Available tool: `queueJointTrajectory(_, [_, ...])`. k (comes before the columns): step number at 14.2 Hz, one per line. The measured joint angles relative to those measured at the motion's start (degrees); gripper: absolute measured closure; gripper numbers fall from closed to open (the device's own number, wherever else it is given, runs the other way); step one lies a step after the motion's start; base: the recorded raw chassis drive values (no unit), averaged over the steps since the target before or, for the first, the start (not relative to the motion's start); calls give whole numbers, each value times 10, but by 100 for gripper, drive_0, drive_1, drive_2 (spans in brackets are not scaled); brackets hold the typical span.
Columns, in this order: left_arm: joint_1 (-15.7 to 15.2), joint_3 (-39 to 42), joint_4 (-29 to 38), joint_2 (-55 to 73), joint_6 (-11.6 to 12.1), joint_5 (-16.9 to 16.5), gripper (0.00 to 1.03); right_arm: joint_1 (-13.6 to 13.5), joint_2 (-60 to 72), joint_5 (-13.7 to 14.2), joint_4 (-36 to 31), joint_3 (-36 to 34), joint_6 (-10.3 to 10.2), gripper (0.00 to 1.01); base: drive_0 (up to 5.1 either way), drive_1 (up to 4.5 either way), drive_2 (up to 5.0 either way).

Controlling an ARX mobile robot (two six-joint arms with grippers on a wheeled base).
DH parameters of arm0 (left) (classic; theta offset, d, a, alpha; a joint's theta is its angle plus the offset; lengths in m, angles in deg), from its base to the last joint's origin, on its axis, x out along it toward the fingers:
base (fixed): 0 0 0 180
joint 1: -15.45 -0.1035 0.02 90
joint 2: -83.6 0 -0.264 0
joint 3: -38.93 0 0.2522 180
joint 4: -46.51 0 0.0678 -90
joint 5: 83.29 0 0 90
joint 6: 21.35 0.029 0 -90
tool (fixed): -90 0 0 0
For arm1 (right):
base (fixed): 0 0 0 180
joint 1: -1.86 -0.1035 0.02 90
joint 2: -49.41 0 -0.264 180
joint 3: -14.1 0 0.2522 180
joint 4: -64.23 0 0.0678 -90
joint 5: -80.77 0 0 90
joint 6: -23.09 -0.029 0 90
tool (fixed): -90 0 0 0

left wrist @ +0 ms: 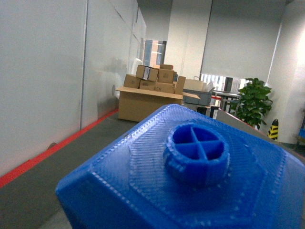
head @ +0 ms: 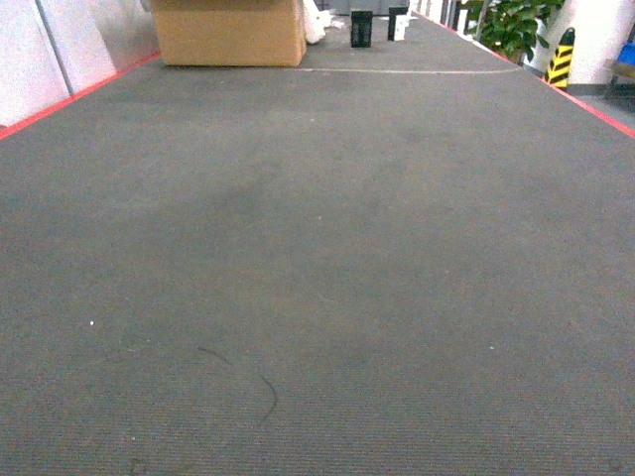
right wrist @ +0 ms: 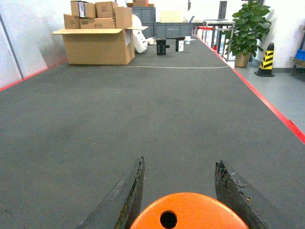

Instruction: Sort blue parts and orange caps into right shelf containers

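Our right gripper (right wrist: pixel 178 191) grasps a stubby orange cap (right wrist: pixel 188 212) with a hole in its flat top between dark fingers (right wrist: pixel 128 195). A bright blue ribbed plastic part (left wrist: pixel 190 176) with a round cross-hub fills the left wrist view; its gripper's state we cannot tell. Ahead lie grey carpet (head: pixel 317 248) and a brown cardboard box (head: pixel 230 32).

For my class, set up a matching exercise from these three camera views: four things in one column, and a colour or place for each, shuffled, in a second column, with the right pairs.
Things:
1. blue part
2. orange cap
3. cardboard box
4. traffic cone

Descriptions:
A. yellow and black stripes, beside the potted plant
B. between the right gripper's fingers
C. fills the left wrist view, a round cross-divided hub on top
D. brown, far end of the grey carpet, smaller boxes stacked on it

Pairs: 1-C, 2-B, 3-D, 4-A
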State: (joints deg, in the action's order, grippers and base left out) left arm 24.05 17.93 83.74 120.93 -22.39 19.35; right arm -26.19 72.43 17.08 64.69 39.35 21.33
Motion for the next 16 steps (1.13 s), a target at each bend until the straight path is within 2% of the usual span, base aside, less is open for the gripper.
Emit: queueJointTrajectory(16, [0,0,0,0,0,0,43,0,0,-2,0,0,-2,61,0,0,0])
